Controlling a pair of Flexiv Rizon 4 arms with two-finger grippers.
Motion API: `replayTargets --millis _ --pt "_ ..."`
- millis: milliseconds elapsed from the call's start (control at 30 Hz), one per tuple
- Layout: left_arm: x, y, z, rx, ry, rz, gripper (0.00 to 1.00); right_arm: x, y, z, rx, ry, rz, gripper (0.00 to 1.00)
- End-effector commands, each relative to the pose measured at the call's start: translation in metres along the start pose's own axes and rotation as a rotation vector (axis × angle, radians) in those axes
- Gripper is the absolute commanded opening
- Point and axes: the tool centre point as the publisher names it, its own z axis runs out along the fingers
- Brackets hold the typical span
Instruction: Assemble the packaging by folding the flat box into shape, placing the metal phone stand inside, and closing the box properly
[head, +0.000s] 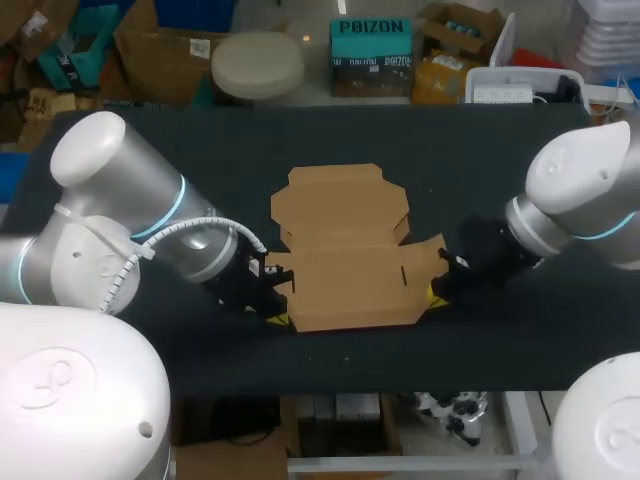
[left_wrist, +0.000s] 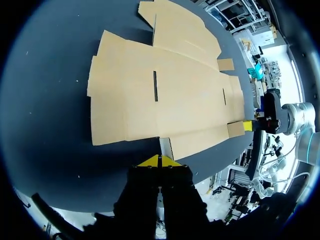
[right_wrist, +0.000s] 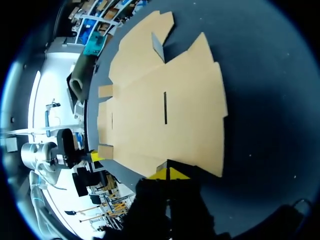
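Head view gives you the flat box (head: 345, 255) lying unfolded in the middle of the black table (head: 200, 150), with your left gripper (head: 276, 316) at its near left corner and your right gripper (head: 436, 294) at its near right corner. Left wrist view shows you that gripper's yellow tips pressed together right at the cardboard's near edge, beside a notch. Right wrist view shows the other gripper's tips closed the same way at the opposite end, and you cannot tell whether either pair has cardboard pinched between them.
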Motion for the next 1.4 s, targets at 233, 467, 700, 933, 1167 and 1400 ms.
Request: replayTargets --millis 233,467,700,933,1167,1400 --pt "0.007 0.004 0.002 0.006 -0.032 0.022 0.00 0.008 -0.005 0.001 0.000 -0.036 -0.015 0.00" --pt "0.012 0.006 0.004 0.011 -0.042 0.047 0.00 0.012 -0.008 0.002 -0.001 -0.062 -0.031 0.00" --pt "0.016 0.007 0.007 0.017 -0.054 0.068 0.00 0.014 -0.008 0.010 0.012 -0.078 -0.051 0.00" --pt "0.018 0.007 0.008 0.021 -0.053 0.085 0.00 0.017 -0.009 0.014 0.019 -0.089 -0.066 0.00" --pt "0.020 0.006 0.010 0.018 -0.054 0.096 0.00 0.019 -0.008 0.017 0.021 -0.100 -0.079 0.00" --pt "0.021 0.004 0.013 0.015 -0.055 0.105 0.00 0.018 -0.008 0.019 0.024 -0.103 -0.081 0.00"
